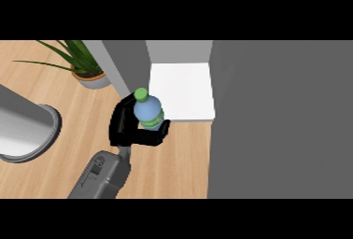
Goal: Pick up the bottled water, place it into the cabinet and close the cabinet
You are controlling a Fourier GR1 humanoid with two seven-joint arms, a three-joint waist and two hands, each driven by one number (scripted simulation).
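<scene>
Wooden table beneath, my left hand curls round the bottled water, mid-placing at the front edge of the cabinet; next, I reckon, push it inside and let go.

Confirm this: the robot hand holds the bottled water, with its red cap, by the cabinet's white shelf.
Wrong in one respect: the head view shows the cap is green, not red. The robot hand holds the bottled water, with its green cap, by the cabinet's white shelf.
</scene>
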